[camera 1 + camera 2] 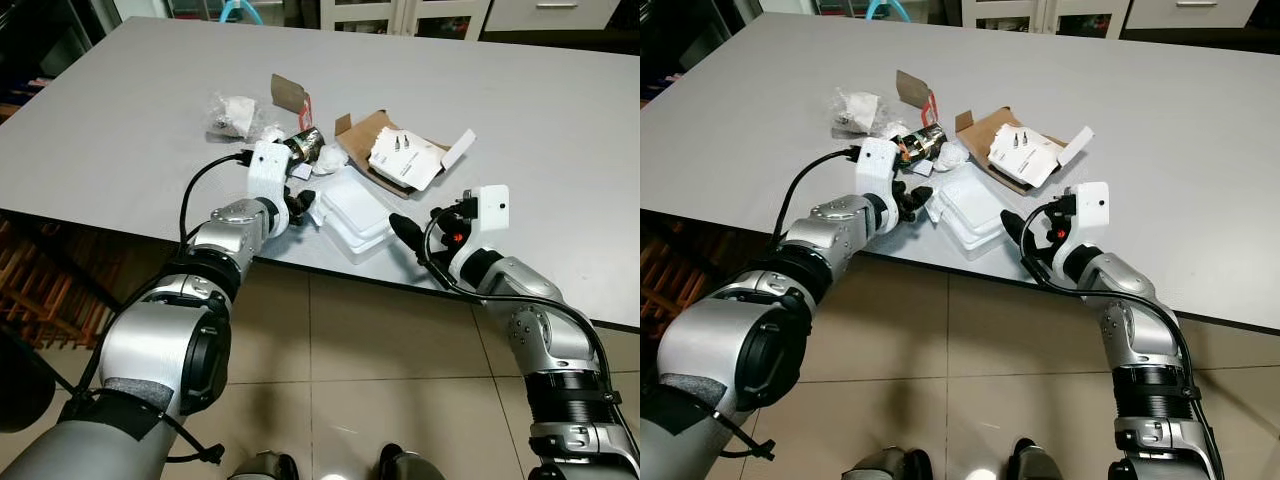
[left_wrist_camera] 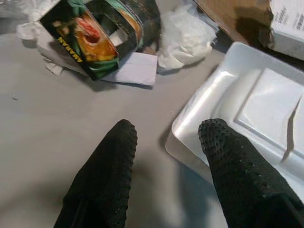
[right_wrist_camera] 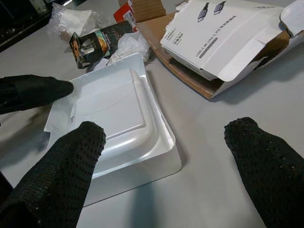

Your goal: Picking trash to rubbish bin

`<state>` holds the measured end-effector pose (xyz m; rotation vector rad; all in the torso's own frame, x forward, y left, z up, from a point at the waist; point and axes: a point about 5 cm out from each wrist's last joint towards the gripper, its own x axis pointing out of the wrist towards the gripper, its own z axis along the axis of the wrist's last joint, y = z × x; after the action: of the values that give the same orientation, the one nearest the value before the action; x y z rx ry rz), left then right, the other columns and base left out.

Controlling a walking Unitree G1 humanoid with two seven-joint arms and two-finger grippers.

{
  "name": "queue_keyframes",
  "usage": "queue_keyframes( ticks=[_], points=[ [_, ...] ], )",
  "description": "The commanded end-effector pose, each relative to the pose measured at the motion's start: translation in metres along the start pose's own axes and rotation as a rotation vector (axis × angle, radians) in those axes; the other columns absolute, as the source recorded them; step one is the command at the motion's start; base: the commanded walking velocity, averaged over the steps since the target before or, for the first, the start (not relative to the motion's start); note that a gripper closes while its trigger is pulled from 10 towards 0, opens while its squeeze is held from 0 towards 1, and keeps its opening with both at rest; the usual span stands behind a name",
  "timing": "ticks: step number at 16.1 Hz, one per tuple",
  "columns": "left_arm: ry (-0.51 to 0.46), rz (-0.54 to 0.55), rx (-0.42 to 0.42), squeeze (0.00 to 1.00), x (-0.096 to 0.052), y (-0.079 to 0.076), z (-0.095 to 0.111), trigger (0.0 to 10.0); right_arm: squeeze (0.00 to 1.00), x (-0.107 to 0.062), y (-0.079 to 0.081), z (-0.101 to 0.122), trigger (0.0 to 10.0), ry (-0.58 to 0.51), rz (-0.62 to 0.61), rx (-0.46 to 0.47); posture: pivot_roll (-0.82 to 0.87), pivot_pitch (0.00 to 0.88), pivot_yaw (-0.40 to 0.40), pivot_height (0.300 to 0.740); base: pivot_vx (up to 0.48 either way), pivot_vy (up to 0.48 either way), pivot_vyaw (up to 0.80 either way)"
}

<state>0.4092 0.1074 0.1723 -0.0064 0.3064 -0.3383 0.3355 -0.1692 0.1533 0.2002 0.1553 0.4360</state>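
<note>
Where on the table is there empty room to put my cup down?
The grey table is bare right of the white cable box and along the far edge behind the plastic bag. It is crowded in the middle: bag, dark carton, brown cardboard and white tray, with left gripper and right gripper beside the tray.

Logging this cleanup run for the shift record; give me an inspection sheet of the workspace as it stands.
Surface: grey table, trash clustered near its front edge.
Job's things: white plastic tray at the edge; brown cardboard box holding a white cable package; small dark printed carton; crumpled tissue; plastic wrap.
Clutter: nothing seen beyond the trash.
Grippers: left gripper open at the tray's corner; right gripper open, facing the tray's other side.
Cables: black cable on the left arm, another on the right wrist.
Surroundings: tiled floor, cabinets behind.
</note>
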Motion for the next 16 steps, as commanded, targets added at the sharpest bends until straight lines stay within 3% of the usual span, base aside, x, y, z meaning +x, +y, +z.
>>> queue_keyframes(
  ticks=[1,10,16],
  points=[
    [0.004,0.026,-0.024,0.00,-0.001,0.005,-0.005,10.0,0.00,-0.001,0.003,0.001,10.0,-0.004,0.009,0.001,-0.09,0.144,0.098,0.740,0.000,0.000,0.00],
    [0.063,-0.008,-0.039,0.00,-0.001,0.002,-0.016,10.0,0.00,-0.001,0.004,0.001,10.0,-0.005,0.010,0.005,-0.09,0.145,0.099,0.740,0.000,0.000,0.00],
    [0.039,0.006,-0.038,0.00,-0.001,0.002,-0.014,10.0,0.00,-0.001,0.004,0.000,10.0,-0.005,0.011,0.008,-0.09,0.147,0.100,0.740,0.000,0.000,0.00]
  ],
)
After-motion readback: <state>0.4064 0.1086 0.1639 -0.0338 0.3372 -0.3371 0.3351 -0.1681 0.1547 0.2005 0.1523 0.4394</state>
